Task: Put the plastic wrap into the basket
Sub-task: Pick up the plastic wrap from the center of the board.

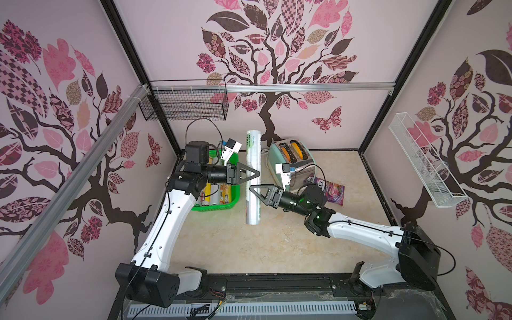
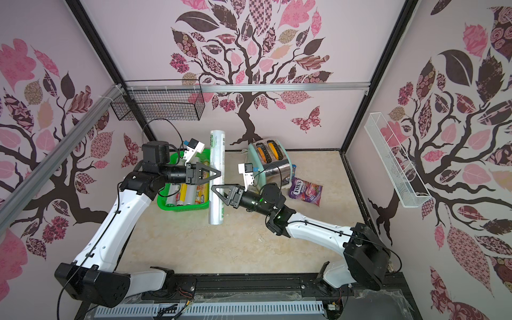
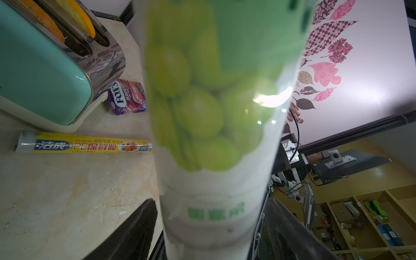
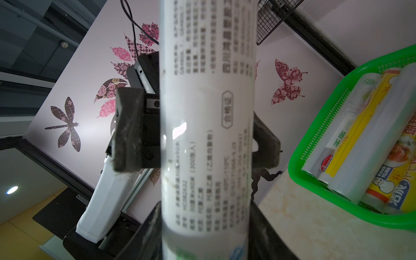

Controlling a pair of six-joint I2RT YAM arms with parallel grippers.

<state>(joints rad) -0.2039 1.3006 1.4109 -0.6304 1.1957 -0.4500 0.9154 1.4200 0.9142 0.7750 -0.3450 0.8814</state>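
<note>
A white plastic wrap roll (image 1: 253,149) (image 2: 217,149) with green print hangs tilted above the table, right of the green basket (image 1: 216,209) (image 2: 182,208). My right gripper (image 1: 252,188) (image 4: 204,204) is shut on it near its middle. My left gripper (image 1: 256,174) (image 3: 210,202) straddles the same roll from the basket side, open, with a thin gap showing beside one finger (image 3: 139,225). Several rolls (image 1: 216,194) (image 4: 360,135), yellow and clear, lie in the basket. A yellow roll (image 3: 90,146) lies on the table by the toaster.
A mint toaster (image 1: 291,158) stands at the back, with a purple candy bag (image 1: 331,192) to its right. A black wire basket (image 1: 182,108) hangs on the back left wall. A white wire rack (image 1: 424,160) is on the right wall.
</note>
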